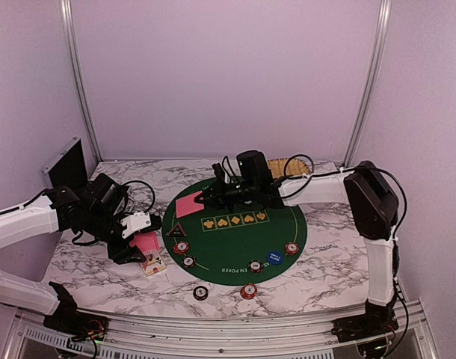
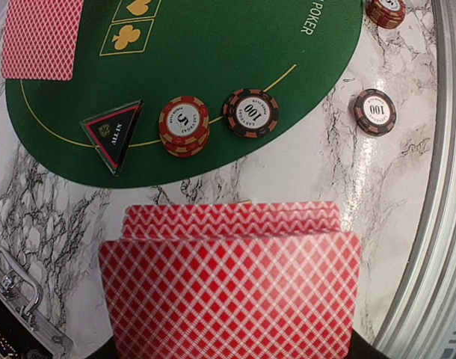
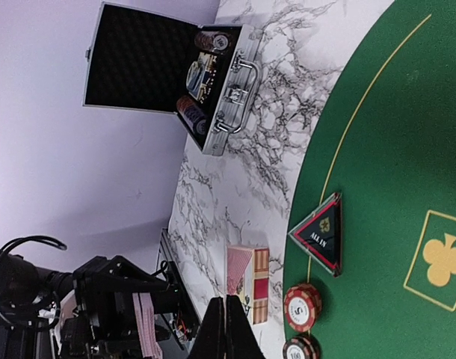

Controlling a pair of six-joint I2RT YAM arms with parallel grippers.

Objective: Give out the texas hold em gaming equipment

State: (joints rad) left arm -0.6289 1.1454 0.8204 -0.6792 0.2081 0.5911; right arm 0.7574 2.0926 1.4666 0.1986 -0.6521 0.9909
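My left gripper [image 1: 140,245] is shut on a fanned stack of red-backed cards [image 2: 232,284], held over the marble just off the mat's left edge; the cards hide its fingers. My right gripper [image 1: 207,199] is shut on a single red-backed card [image 1: 189,203], held flat over the mat's far-left part; the card also shows in the left wrist view [image 2: 41,37]. In the right wrist view its fingers [image 3: 217,333] are pressed together. On the mat are the black-triangle button [image 2: 114,133], a red-and-white chip stack [image 2: 184,125], a dark chip [image 2: 250,113] and a blue button [image 1: 273,256].
The round green mat [image 1: 288,224] carries two more chips [image 1: 256,266] [image 1: 291,247]. Two chips [image 1: 201,292] [image 1: 248,291] lie on the marble in front. A card box [image 1: 155,264] sits beside the mat. An open metal case [image 3: 176,67] stands far left. The tan tray [image 1: 291,166] is at the back.
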